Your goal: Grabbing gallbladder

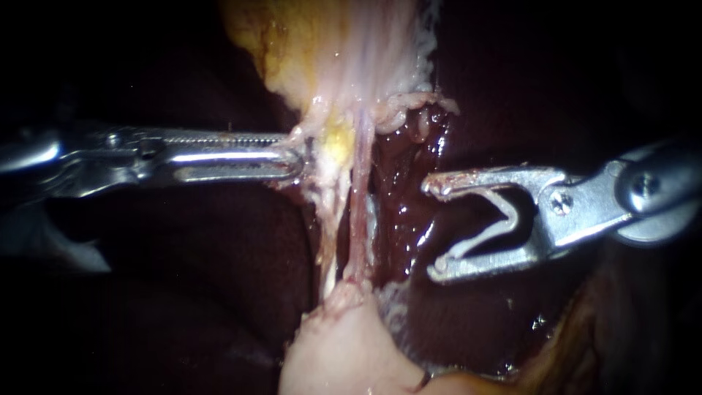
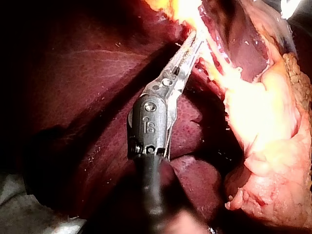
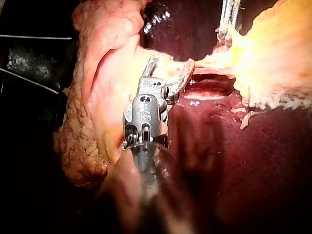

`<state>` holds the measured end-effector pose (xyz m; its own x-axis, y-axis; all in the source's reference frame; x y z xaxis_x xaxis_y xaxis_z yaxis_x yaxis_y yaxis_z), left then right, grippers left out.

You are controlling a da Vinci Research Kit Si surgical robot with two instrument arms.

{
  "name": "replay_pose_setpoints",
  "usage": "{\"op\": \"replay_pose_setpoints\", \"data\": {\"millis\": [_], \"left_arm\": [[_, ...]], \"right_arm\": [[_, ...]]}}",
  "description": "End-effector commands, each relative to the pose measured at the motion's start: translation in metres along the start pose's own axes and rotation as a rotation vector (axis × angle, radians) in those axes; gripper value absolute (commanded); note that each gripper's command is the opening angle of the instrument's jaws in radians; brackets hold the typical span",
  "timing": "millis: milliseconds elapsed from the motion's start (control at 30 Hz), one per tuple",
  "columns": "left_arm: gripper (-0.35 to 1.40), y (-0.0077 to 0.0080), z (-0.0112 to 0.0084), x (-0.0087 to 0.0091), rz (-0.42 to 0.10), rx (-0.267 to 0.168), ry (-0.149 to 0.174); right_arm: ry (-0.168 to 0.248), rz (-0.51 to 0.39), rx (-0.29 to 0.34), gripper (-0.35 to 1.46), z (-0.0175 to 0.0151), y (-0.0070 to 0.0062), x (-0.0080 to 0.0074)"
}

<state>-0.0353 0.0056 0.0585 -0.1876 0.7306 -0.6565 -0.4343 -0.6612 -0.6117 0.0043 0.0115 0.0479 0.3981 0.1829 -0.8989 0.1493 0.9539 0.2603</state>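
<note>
1. The left instrument (image 1: pixel 296 157) has its jaws lying together, with the tips sunk in the pale lower edge of the gallbladder (image 1: pixel 344 51). I judge them clenched on that edge. In the left wrist view the jaws also run straight into pale tissue at their tips.
2. The bulk of the gallbladder lies beyond the left jaw tips and off to one side of them. Just past the tips, two thin tubes (image 1: pixel 357 219) run straight from the gripped spot down to a pale lump of tissue (image 1: pixel 344 351).
3. The right instrument (image 1: pixel 435 228) has its jaws standing wide apart, with a pale bent clip (image 1: pixel 479 240) seated between them and touching both. It holds the clip and no tissue.
4. The right jaw tips point at the tubes but stand apart from them. Dark, wet liver (image 1: pixel 406 212) shows in the gap ahead of the tips.
5. As I judge it, the grab itself is made: the left jaws are on the gallbladder and nothing else lies between them.
6. What is left is small: confirming the bite is firm and keeping the tubes drawn straight.
7. I cannot tell how much tissue the jaws have taken, because the tips are hidden in it.
8. The right instrument takes no part in the grab and waits beside the tubes.
</note>
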Motion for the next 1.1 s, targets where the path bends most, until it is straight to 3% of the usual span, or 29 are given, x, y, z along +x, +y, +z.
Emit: {"op": "replay_pose_setpoints", "data": {"millis": [33,167,267,367,600,867,1100], "left_arm": [[-0.1,0.0,-0.0001,0.0,-0.001,-0.001,-0.007],[-0.35,0.0,-0.0004,0.0001,-0.031,0.004,-0.038],[-0.35,-0.0001,-0.0008,0.0004,-0.063,0.002,-0.067],[-0.35,0.0,-0.0015,0.001,-0.096,-0.003,-0.067],[-0.35,-0.0011,-0.0054,0.0047,-0.12,-0.019,-0.079],[-0.35,-0.0029,-0.0091,0.0085,-0.149,0.003,-0.033],[-0.35,-0.0033,-0.01,0.009,-0.155,0.008,-0.024]], "right_arm": [[0.0,0.0,0.0,0.46,0.0,0.0,0.0],[0.0,0.0,0.0,0.46,0.0,0.0,0.0],[0.0,0.0,0.0,0.46,0.0,0.0,0.0],[0.0,0.0,0.0,0.46,0.0,0.0,0.0],[0.0,-0.001,0.001,0.46,-0.0001,-0.0001,0.0],[0.0,-0.001,0.001,0.46,-0.0002,-0.0001,0.0],[0.0,-0.001,0.001,0.46,-0.0002,-0.0001,0.0]]}}
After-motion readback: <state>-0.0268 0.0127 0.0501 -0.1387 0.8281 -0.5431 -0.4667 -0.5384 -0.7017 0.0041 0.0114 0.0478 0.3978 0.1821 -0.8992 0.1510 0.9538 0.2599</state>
